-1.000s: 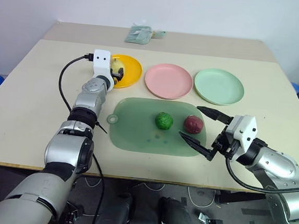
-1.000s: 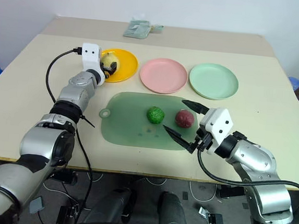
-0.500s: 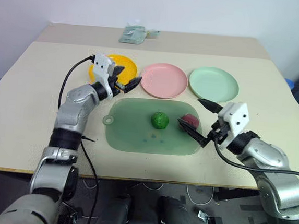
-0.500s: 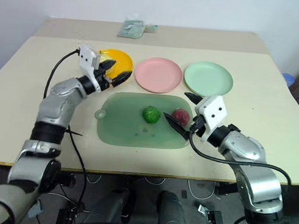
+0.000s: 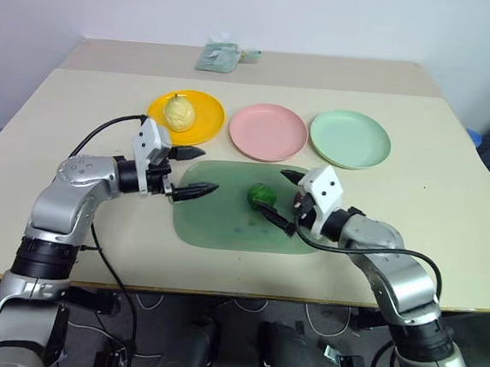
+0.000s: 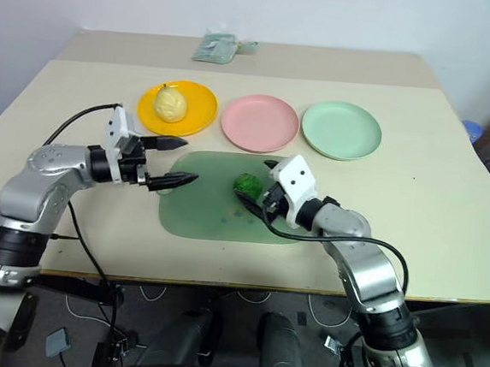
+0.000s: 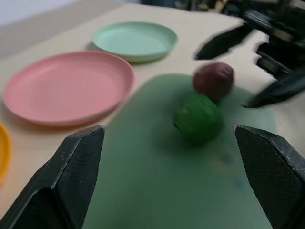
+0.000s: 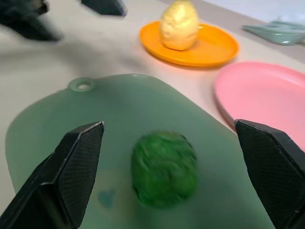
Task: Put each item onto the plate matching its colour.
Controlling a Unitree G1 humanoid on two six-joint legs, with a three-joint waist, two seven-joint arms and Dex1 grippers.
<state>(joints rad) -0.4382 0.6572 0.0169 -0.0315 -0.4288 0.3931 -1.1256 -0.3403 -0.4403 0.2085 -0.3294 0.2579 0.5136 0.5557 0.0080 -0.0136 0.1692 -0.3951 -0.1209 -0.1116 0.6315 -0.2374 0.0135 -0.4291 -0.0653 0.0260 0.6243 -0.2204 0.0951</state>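
The pale yellow pear [image 5: 179, 112] is seen resting on the yellow-orange plate [image 5: 208, 120], so that pairing appears done. The bumpy green ball [image 5: 263, 194] lies on the sage green mat [image 5: 216, 224], with the red-purple ball [image 7: 214, 80] just beside it, largely hidden in the head views behind the right arm. The pink plate [image 5: 267, 131] and mint green plate [image 5: 350, 139] stand bare.

The right gripper [image 5: 283, 201] is spread wide and aimed at the green ball, which lies ahead of its fingertips, not yet between them. The left gripper [image 5: 191, 171] is also spread and empty over the mat's near-left edge.

If the jaws are closed off-centre, the round ball could be squeezed out and rolled; the neighbouring red-purple ball, possibly touching it, could be knocked off the mat.
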